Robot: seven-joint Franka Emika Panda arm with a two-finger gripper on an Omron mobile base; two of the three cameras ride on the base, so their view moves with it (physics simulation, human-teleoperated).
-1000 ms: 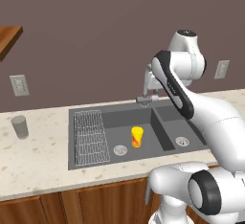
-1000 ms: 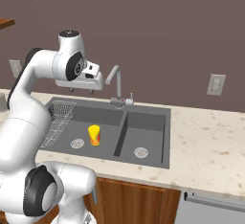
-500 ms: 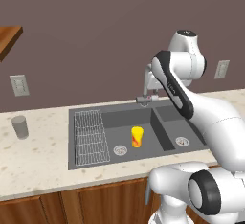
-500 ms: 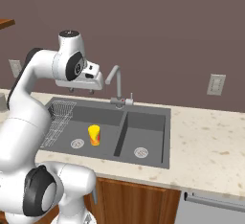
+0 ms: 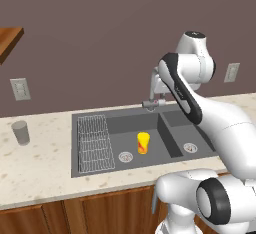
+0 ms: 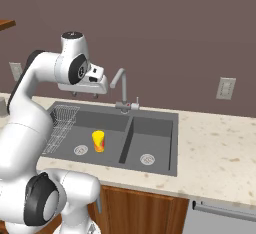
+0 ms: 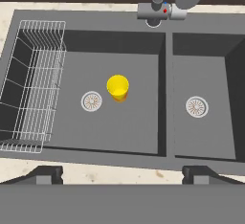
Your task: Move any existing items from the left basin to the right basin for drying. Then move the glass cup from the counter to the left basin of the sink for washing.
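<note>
Beige speckled stone worktop (image 5: 40,165) is seen over wooden cabinets (image 5: 75,215), backed by a plain brown wall (image 5: 100,38) with white outlets (image 6: 226,88). A dark grey matte two-basin sink (image 7: 165,98) is set in it, with a curved grey faucet (image 6: 121,90) behind the divider. The left basin (image 7: 129,127) carries a white wire rack (image 7: 31,84) and a round drain (image 7: 91,101). The yellow cup (image 7: 117,88) with red-orange band stands upright, long axis vertical, just beside that drain. The narrower right basin (image 7: 203,137) has one drain. A grey translucent glass cup (image 5: 21,132) stands upright on the worktop, well left of the sink. The fingers (image 7: 45,174) are spread wide, holding nothing, high above the sink.
</note>
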